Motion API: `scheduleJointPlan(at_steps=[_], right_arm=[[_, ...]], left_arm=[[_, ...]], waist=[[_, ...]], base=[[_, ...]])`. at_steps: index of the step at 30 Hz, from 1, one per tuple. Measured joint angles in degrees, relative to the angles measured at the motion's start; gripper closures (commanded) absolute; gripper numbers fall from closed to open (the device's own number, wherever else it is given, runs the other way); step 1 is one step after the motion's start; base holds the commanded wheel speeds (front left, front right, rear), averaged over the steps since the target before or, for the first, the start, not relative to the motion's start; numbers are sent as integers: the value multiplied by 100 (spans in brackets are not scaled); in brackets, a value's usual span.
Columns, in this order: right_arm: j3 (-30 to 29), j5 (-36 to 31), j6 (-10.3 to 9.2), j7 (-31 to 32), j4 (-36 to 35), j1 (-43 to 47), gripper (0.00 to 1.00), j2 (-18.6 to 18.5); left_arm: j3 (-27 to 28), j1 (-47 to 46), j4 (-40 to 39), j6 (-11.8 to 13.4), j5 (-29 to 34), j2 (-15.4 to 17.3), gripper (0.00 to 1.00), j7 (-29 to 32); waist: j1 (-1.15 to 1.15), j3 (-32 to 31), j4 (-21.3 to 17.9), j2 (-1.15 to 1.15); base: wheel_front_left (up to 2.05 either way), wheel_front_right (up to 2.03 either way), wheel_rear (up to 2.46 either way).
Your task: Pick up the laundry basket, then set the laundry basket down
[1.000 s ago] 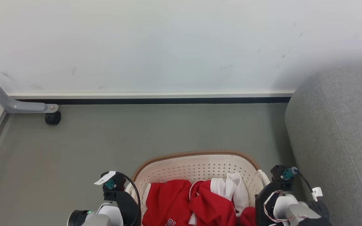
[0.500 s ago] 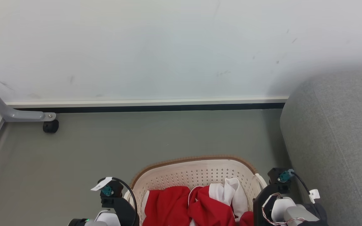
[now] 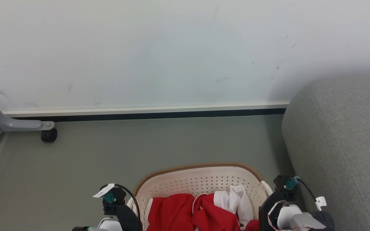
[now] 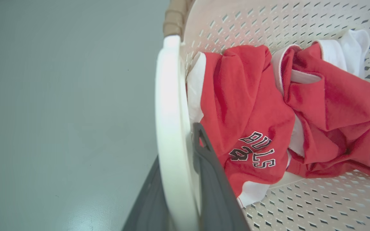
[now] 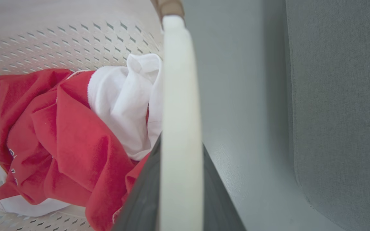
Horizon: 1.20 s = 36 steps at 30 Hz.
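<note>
Grey-green floor (image 3: 172,141) and white wall (image 3: 172,48) had slid down the head view within the last second, a camera shift. The cream-white perforated plastic laundry basket (image 3: 201,179) kept its place between both arms, probably being carried. The left gripper (image 4: 178,150) pinched its white left handle (image 4: 169,96), the right gripper (image 5: 180,144) its white right handle (image 5: 180,80).

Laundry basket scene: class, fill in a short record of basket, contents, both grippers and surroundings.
Basket: cream perforated laundry basket, brown rim
Contents: red and white clothes
Left gripper: fingers clamp the left handle
Right gripper: fingers clamp the right handle
Surroundings: grey floor, white wall, grey sofa on the robot's right
</note>
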Motion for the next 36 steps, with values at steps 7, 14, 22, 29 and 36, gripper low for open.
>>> scheduleJointPlan(at_steps=[7, 14, 22, 29, 36], right_arm=[[48, 74, -31, 15, 1, 5, 100, 0], [99, 163, -33, 16, 4, 21, 100, 0], [147, 207, -49, 15, 9, 22, 100, 0], [187, 218, -49, 15, 11, 23, 100, -1], [235, 271, -51, 15, 13, 23, 100, -2]], left_arm=[[-5, 0, 1, 0, -1, 0, 100, 0], [-8, 8, 3, 0, -2, 0, 100, -1], [-14, 15, 4, 0, -2, 0, 100, -8], [-18, 18, 7, 0, -12, 0, 100, -10], [-26, 21, 10, 0, -19, 2, 100, -26]], waist=[[0, -28, -53, 0], [0, -39, -90, 1], [0, -35, -100, 1], [0, -30, -100, 1], [0, -16, -101, 1]], base=[[0, 0, 0], [0, 0, 0], [0, 0, 0], [0, 0, 0], [0, 0, 0]])
